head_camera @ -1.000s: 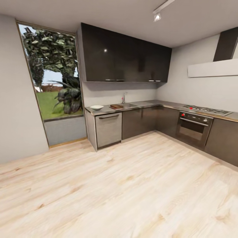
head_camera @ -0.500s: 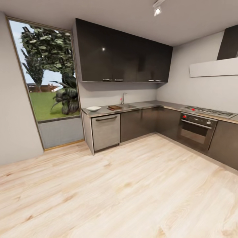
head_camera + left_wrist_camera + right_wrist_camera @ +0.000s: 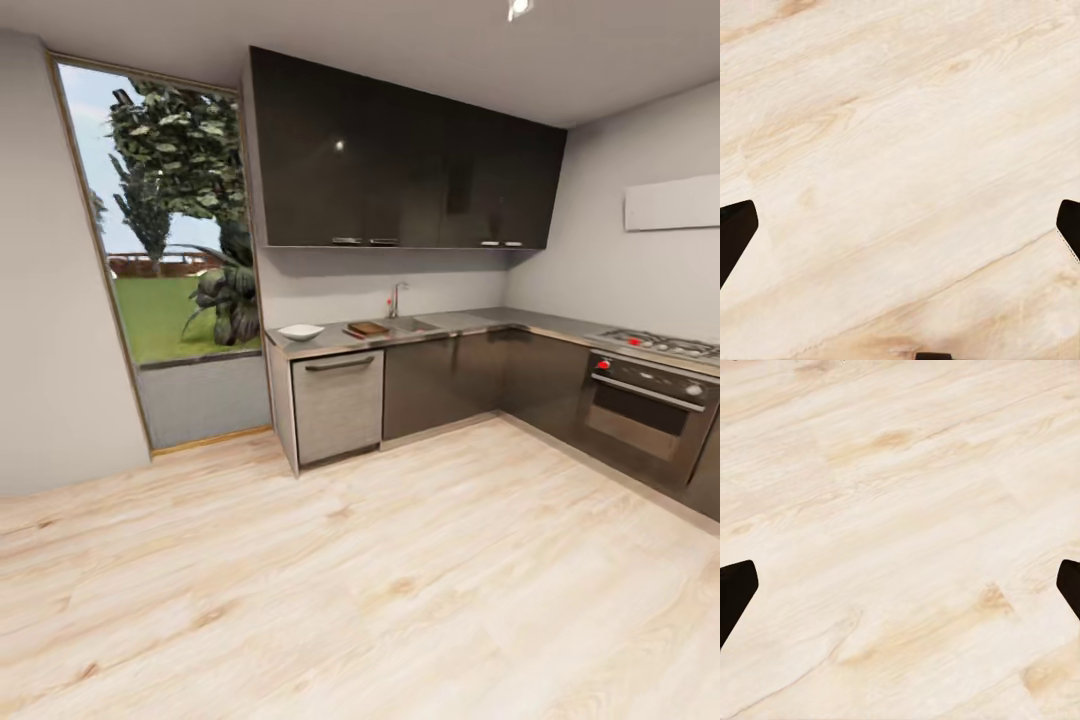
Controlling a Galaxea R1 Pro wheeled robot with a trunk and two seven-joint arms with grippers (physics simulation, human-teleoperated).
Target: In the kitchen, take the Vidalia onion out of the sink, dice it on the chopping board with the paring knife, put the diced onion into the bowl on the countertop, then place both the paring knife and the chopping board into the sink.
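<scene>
Across the room, the grey countertop (image 3: 470,322) runs along the far wall and turns right. On it stand the white bowl (image 3: 301,331) and, to its right, the brown chopping board (image 3: 368,328). Beside the board lies the sink (image 3: 412,324) with its chrome tap (image 3: 395,298). The onion and the paring knife are too small or hidden to make out from here. My left gripper (image 3: 900,232) is open over bare wooden floor, its dark fingertips (image 3: 733,232) at the frame edges. My right gripper (image 3: 900,592) is open too, above the floor, holding nothing.
Pale wooden floor (image 3: 400,560) stretches between me and the cabinets. A steel dishwasher (image 3: 338,405) sits under the bowl. An oven (image 3: 645,418) with a hob stands at the right. A tall window (image 3: 165,260) is at the left, dark wall cabinets (image 3: 400,170) above the counter.
The head view has shifted: the kitchen now sits further right in the picture and a little nearer, so the camera has moved. Nothing on the counter has moved.
</scene>
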